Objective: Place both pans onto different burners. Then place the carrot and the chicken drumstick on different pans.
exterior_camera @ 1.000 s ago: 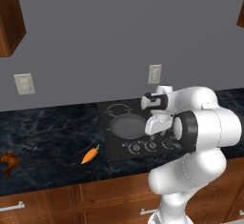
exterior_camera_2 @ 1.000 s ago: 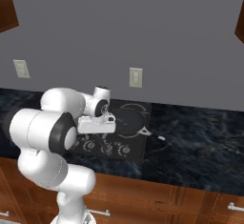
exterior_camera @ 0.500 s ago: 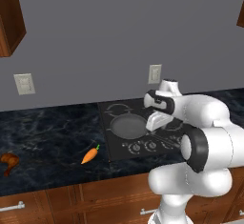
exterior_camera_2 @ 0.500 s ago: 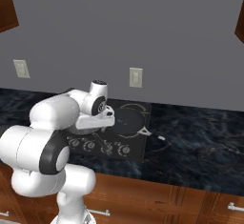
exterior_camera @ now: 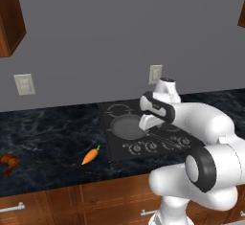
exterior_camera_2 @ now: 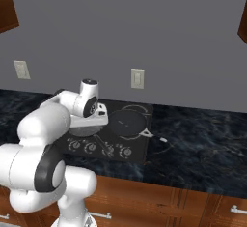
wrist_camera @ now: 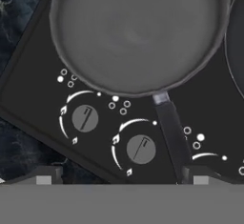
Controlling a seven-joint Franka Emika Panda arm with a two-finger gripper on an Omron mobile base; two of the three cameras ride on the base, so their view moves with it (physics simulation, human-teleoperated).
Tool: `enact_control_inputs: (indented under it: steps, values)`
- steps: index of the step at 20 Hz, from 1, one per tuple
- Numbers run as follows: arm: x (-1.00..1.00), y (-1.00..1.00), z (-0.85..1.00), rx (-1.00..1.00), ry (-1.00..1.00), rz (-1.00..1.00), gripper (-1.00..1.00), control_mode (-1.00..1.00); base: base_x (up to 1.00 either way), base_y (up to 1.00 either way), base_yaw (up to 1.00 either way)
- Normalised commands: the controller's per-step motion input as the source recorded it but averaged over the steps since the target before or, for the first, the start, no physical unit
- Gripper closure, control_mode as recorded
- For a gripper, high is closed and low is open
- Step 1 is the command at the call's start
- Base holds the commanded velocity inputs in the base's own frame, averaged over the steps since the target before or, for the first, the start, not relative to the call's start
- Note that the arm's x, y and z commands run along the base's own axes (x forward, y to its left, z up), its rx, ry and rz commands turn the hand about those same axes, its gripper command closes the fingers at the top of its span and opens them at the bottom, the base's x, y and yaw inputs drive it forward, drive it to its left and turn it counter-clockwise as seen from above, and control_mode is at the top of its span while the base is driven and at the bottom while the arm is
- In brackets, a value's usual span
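One grey pan (wrist_camera: 138, 32) sits on the front left burner of the black cooktop (wrist_camera: 38, 99), its thin handle (wrist_camera: 170, 130) pointing toward the knobs. My gripper (wrist_camera: 121, 180) hovers above the knob row, open and holding nothing, with the handle just inside one fingertip. From the side, the gripper (exterior_camera: 145, 122) stands at that pan's (exterior_camera: 125, 126) right rim. A second pan (exterior_camera_2: 128, 122) rests on the burner to the right. The orange carrot (exterior_camera: 90, 156) lies on the counter left of the cooktop. The brown chicken drumstick (exterior_camera: 8, 162) lies at the far left.
Two round knobs (wrist_camera: 85, 118) (wrist_camera: 141, 149) lie under the hand. A free burner ring (exterior_camera: 119, 108) shows at the back left. The dark marble counter (exterior_camera: 48, 138) stretches left to the drumstick. Wall outlets (exterior_camera: 155, 73) hang behind, and wooden drawers run below.
The hand has shifted a little to the left over the knob row, and the arm's elbow has swung low. The jaws stay open; the pans, carrot and drumstick have not moved.
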Motion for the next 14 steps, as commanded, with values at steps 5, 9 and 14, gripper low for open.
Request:
enact_control_inputs:
  steps: [5, 9, 14]
  values:
    - [0.00, 0.42, 0.18, 0.00, -0.01, -0.13, -1.00, -1.00, 0.00, 0.00, 0.00]
    - [0.00, 0.42, 0.08, 0.00, 0.00, -0.11, -1.00, -1.00, 0.00, 0.00, 0.00]
    - [0.00, 0.44, 0.02, 0.00, 0.01, -0.11, -1.00, -1.00, 0.00, 0.00, 0.00]
